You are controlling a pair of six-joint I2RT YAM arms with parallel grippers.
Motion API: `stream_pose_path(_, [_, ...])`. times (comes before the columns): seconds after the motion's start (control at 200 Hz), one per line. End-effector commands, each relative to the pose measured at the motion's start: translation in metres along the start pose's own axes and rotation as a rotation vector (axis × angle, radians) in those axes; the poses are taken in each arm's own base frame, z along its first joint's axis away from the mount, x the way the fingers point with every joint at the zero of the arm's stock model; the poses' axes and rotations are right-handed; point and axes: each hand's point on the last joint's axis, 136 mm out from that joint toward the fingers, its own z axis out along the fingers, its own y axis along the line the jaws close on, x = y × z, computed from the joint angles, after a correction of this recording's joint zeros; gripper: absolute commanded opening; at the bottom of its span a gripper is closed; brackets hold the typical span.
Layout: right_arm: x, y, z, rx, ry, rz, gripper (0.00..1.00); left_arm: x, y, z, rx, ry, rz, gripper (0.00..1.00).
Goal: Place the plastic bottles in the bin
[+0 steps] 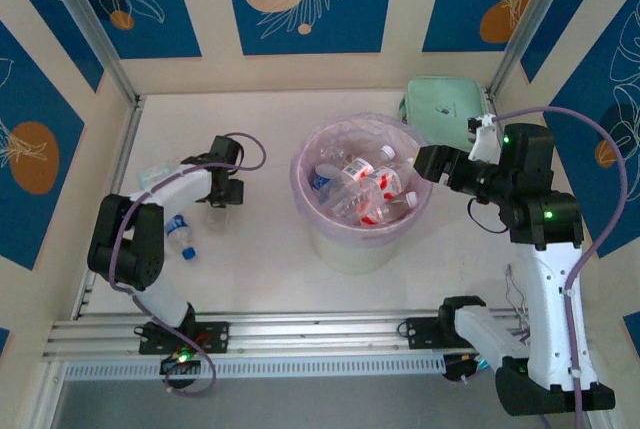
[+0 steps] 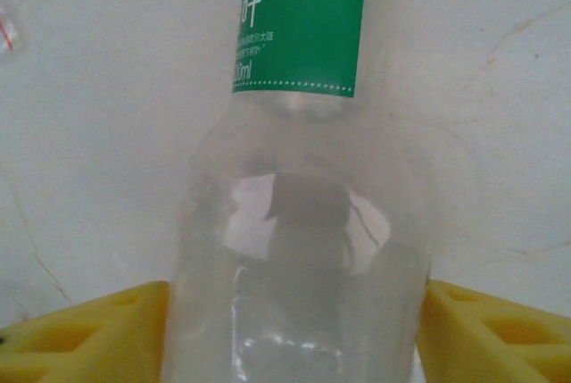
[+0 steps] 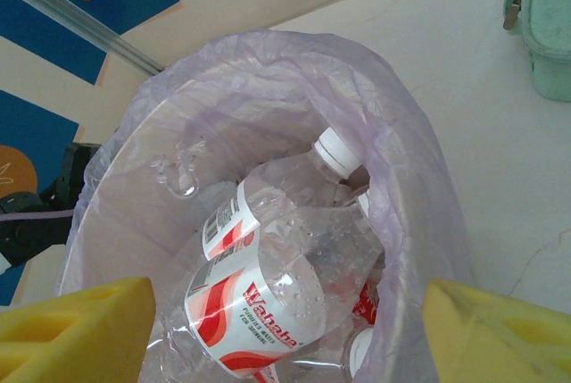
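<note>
A clear plastic bottle with a green label lies on the white table between the yellow fingers of my left gripper, whose pads press against both its sides. From above, that gripper is left of the bin, a white bucket lined with a lilac bag. Several red-and-white labelled bottles lie inside the bin. My right gripper hangs open at the bin's right rim with nothing between its fingers. A blue-labelled bottle lies on the table by the left arm.
A mint green zip case sits behind the bin at the back right. A small clear item lies near the left wall. Panelled walls close in three sides, and an aluminium rail runs along the near edge.
</note>
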Motion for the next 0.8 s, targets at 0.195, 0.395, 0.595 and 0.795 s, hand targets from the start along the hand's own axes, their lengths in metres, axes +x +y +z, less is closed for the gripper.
stream_pose_path(0.195, [-0.001,0.006,-0.006,-0.021,-0.002,-0.022,0.78,-0.005,0.008,-0.028,0.013,-0.036,-0.022,0.5])
stream_pose_path(0.395, [-0.011,0.011,-0.01,-0.023,-0.02,-0.047,0.78,-0.046,0.005,-0.137,0.179,-0.268,-0.018,0.5])
stream_pose_path(0.595, [-0.019,0.026,-0.012,-0.089,-0.031,-0.082,0.77,-0.069,0.0,-0.281,0.403,-0.515,0.025,0.48])
stream_pose_path(0.795, [-0.037,0.095,-0.026,-0.399,-0.014,-0.126,0.68,-0.055,-0.066,-0.408,0.798,-0.816,0.222,0.37])
